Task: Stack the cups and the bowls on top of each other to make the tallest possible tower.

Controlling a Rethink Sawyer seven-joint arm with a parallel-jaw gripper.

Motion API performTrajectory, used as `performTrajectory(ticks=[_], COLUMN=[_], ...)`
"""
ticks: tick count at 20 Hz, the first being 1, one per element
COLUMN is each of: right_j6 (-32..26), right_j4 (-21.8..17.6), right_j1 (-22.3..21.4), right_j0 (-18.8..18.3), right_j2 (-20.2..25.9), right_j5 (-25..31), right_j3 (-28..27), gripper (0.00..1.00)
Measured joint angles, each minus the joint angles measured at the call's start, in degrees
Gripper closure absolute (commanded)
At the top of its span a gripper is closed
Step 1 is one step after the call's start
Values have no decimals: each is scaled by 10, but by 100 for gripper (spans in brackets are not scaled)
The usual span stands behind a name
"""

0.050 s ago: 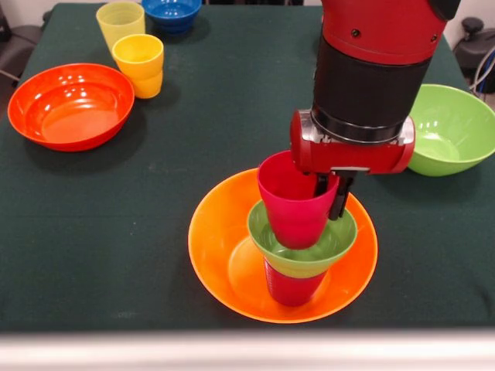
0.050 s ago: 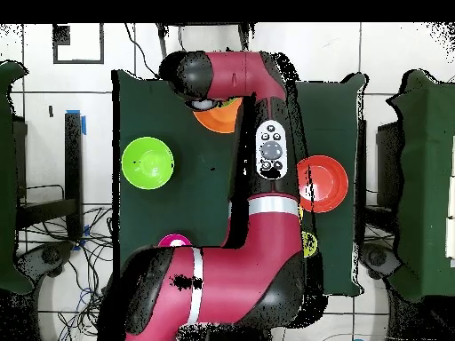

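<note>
At the near middle of the desk (image 1: 116, 232) stands the tower (image 1: 298, 232), built inside the large yellow-orange bowl (image 1: 220, 255). From the bottom up the front view shows a dark red cup-shaped piece (image 1: 292, 287) (its ribbing cannot be made out), the small green bowl (image 1: 267, 228) seated upon it, and the red-pink cup (image 1: 290, 202) upright in the green bowl. The gripper (image 1: 331, 197) hangs at the right rim of the red-pink cup; its two dark fingers (image 1: 338, 199) point down close together, one seemingly inside the rim and one outside, but whether they pinch the cup wall I cannot tell.

Elsewhere on the dark green cloth: the wide orange-red bowl (image 1: 71, 104) at the left, the yellow-orange cup (image 1: 139, 63) just behind it, the pale yellow cup (image 1: 120, 22) beyond that, and the small blue bowl (image 1: 172, 11) at the far edge. The large green bowl (image 1: 456, 127) sits at the right, partly hidden by the arm (image 1: 375, 69).

In the overhead view the arm covers most of the tower; a small red-pink bowl (image 2: 173, 241) shows near the robot's base.
</note>
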Motion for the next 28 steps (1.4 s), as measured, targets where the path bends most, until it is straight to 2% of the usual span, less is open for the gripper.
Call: performTrajectory(ticks=[14, 15, 28], right_j6=[0, 0, 0], right_j4=[0, 0, 0], right_j1=[1, 1, -5], right_j0=[0, 0, 0], right_j2=[0, 0, 0], right_j5=[0, 0, 0], right_j3=[2, 4, 7], gripper=[100, 0, 0])
